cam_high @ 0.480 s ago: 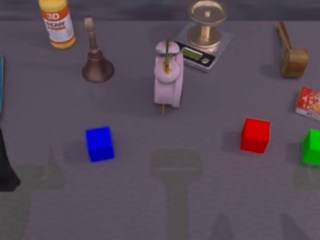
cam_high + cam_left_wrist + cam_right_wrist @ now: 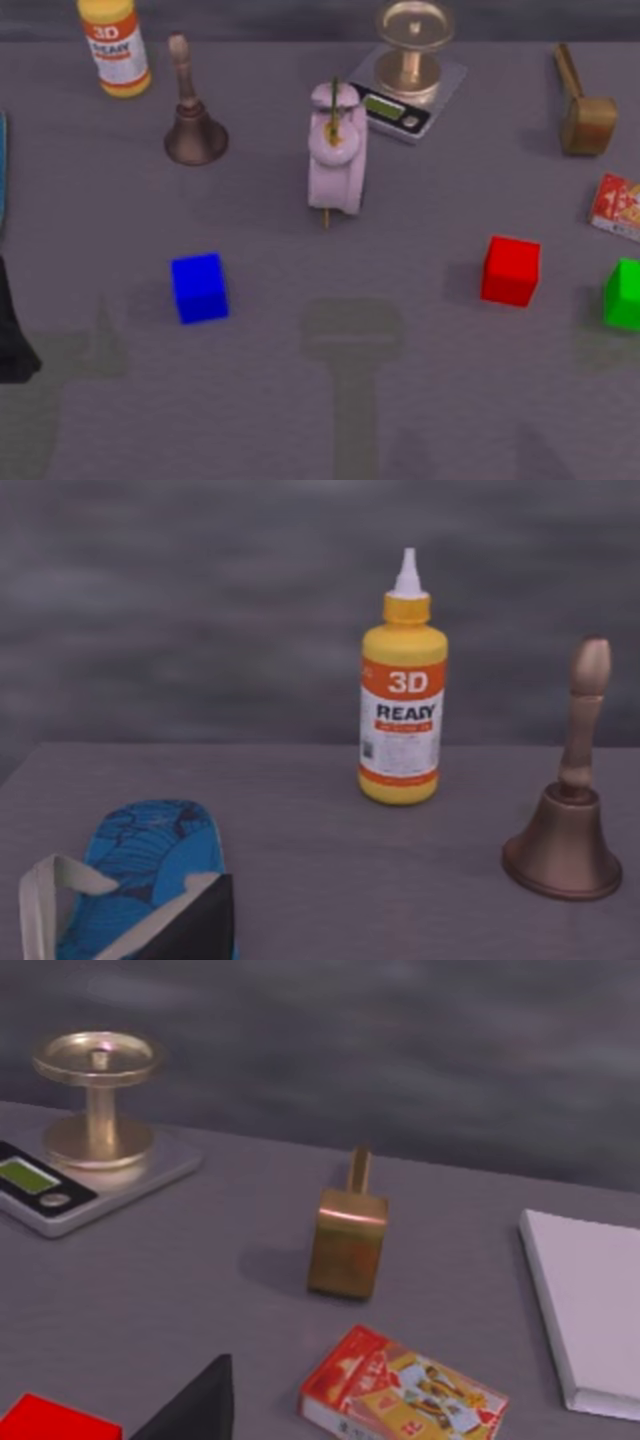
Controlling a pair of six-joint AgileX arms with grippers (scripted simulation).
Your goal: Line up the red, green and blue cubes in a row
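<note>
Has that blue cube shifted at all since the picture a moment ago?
No. The blue cube sits in the same spot, below and slightly right of the brass bell, just as before.

Little of the AgileX body shows. At the top view's left edge, part of the left arm [image 2: 12,335] appears as a matte black, straight-edged wedge with no visible markings, cables or screws. Each wrist view catches one plain black, flat-faced wedge tapering to a point: the left tool [image 2: 195,930] and the right tool [image 2: 195,1405].
</note>
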